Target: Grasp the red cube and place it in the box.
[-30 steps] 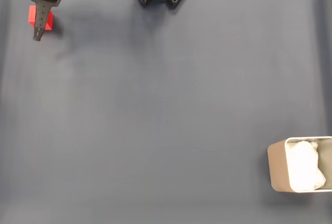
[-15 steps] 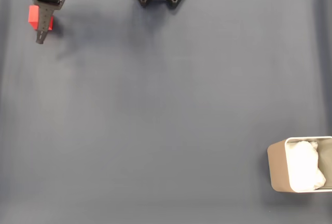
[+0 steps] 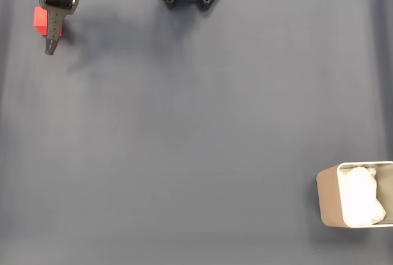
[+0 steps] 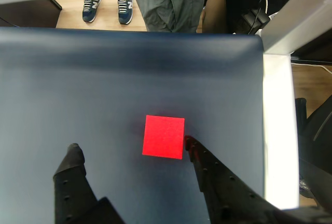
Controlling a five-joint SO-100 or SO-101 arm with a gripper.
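- So the grab hasn't happened yet. In the wrist view the small matte bright red cube (image 4: 164, 136) sits flat on the dark blue-grey table mat (image 4: 104, 79), just ahead of the black 2-finger gripper (image 4: 131, 146).
- Gripper is spread wide. The right-hand fingertip (image 4: 190, 142) looks like it's touching or right beside the cube's lower right corner, while the other tip is well apart from it on the left.
- In the fixed view all this is in the upper left of the frame, and the gripper (image 3: 51, 47) partly covers the cube (image 3: 40, 19).
- The beige rounded-corner box with white wrinkly padding (image 3: 328, 197) is at the lower right, well apart.
- Left to do, I'd say: centre on the cube, close, lift, carry diagonally across, drop.
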